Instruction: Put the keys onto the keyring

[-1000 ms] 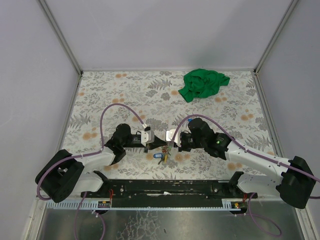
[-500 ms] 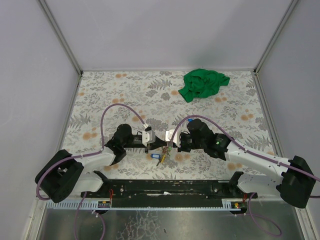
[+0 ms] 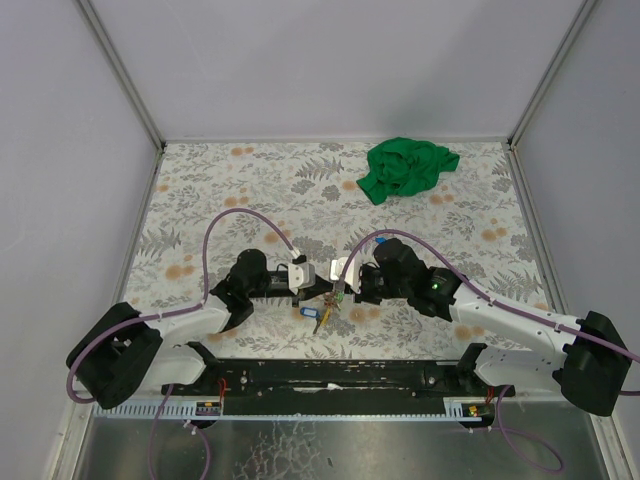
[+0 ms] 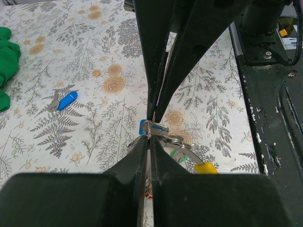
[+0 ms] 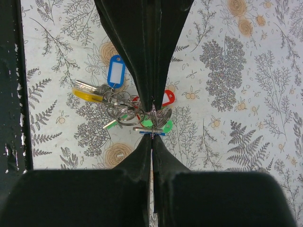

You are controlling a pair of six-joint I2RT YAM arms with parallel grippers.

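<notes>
The keyring (image 5: 122,112) hung as a tangle of thin silvery loops just left of centre in the right wrist view, held up above the flowered table (image 3: 200,190) between the two arms in the top view. The keys (image 5: 87,96) already hung on it fanned out around it: a yellow head and a blue tag to the upper left, red to the right, green below.

Judged from its look, the bundle was light and would slide or swing at a touch. The wire was stiff, springy and slick, so a pinch had to sit square across a single strand near the split. The plastic heads offered the broader, less slippery hold for steering a key.

Both pairs of fingers were clenched tip to tip over the bundle. The left gripper (image 4: 149,139) had its pads pressed together at the ring's edge, and the right gripper (image 5: 152,136) pinched from the opposite side. Thin metal showed between the two sets of tips, but which strand or blade each one held could not be told.

A loose blue key (image 4: 66,100) lay apart on the cloth pattern, left of centre in the left wrist view, not yet threaded. A green cloth (image 3: 408,167) was crumpled at the upper right of the top view, well apart from everything.
</notes>
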